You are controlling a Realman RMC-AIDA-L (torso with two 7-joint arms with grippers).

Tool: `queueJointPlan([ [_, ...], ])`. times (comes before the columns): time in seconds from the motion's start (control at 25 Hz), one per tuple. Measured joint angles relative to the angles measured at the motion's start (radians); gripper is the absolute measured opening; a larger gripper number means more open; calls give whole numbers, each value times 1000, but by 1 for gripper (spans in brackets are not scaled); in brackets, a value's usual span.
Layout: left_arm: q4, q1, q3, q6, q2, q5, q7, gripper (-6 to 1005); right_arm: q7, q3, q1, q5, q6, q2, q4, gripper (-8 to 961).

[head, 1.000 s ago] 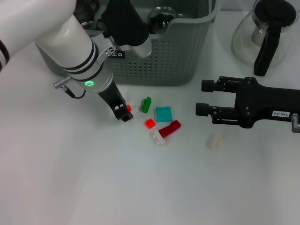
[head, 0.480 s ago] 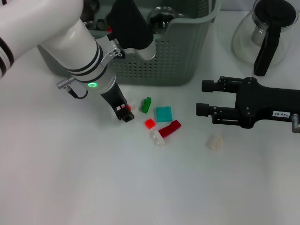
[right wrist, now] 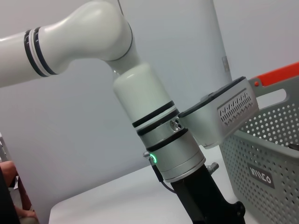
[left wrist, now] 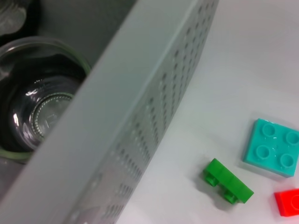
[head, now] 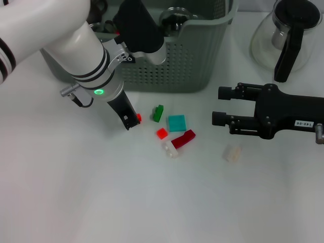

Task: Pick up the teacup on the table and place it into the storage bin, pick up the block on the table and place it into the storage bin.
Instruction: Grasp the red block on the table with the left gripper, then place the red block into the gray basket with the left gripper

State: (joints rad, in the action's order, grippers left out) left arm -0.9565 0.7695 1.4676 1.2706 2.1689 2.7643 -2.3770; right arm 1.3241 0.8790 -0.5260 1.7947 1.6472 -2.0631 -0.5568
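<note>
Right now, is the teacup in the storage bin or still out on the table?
In. The teacup sits upright inside the storage bin, behind its perforated wall; blocks and a glass teapot are on the table.

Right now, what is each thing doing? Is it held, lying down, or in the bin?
Left tool: closing on small red block.
Small red block: lying on the table.
Right tool: open, holding nothing.
Glass teacup: in the storage bin.
Green block: lying on table.
Teal block: lying flat.
</note>
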Motion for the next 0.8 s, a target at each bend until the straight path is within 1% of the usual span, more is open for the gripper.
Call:
queueJointPlan([
  [0.12,1,2,-2,0,0,0,-1,205,0,0,0,0,0,1,0,742],
  [0.32,-30,3,-16,44,0,-11,-2,150,0,0,0,0,0,2,0,742],
  [0.4,-61,0,-50,96,0,-24,13,154,0,0,1,0,1,3,0,741],
  [0.44,-80,-3,-83,135,0,-38,32,156,1,0,1,0,1,3,0,741],
  [0.52,-104,-6,-161,199,-2,-66,73,160,3,0,0,0,2,3,0,741],
  [0.64,-116,-9,-375,328,-9,-137,199,166,3,0,0,0,2,3,0,741],
  [0.68,-101,-10,-472,374,-18,-172,259,168,3,0,0,0,2,2,0,741],
  [0.72,-71,-10,-567,428,-32,-221,327,170,2,0,0,0,2,2,0,741],
  [0.76,-53,-10,-616,457,-40,-253,367,172,2,0,0,0,2,2,0,741],
  [0.8,-3,-11,-694,525,-61,-318,445,174,1,0,0,0,2,2,0,741],
])
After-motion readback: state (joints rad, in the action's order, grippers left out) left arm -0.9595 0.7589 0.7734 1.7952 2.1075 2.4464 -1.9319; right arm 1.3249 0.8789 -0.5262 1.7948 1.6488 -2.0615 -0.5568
